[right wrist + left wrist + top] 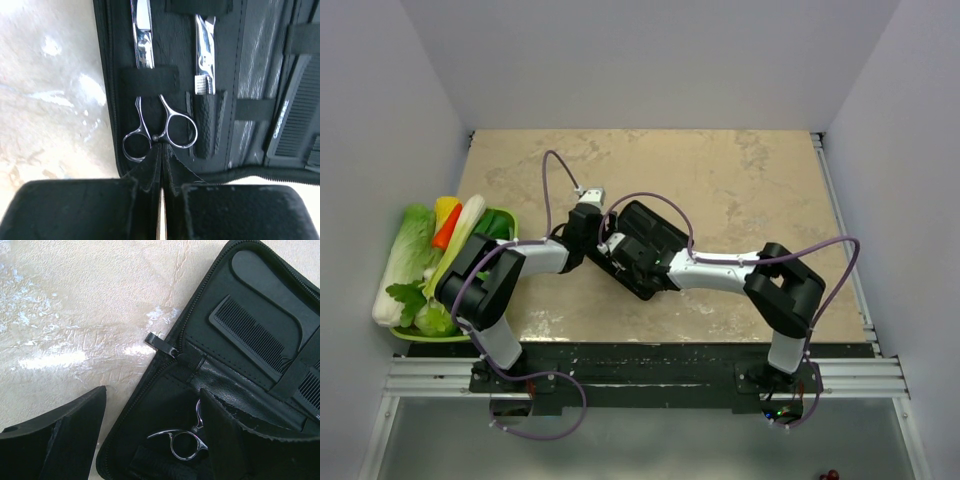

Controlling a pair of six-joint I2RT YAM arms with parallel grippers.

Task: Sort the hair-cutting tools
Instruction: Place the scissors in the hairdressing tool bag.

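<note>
Case (655,245) blocks the table (740,180) middle, vegetable tray (505,222) its left edge; far side passable.

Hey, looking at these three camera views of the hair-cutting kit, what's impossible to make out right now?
- Top view: the left arm and right arm cover the black zip-up fabric case; its contents are hidden.
- Left wrist view: the blades of the silver ring-handled scissors vanish behind the left gripper.
- Right wrist view: the slim black plastic comb is cut by the right edge; the shut right gripper hides whether it pinches anything.

Open black case (658,231), vegetable tray (425,337) (left edge)
</note>
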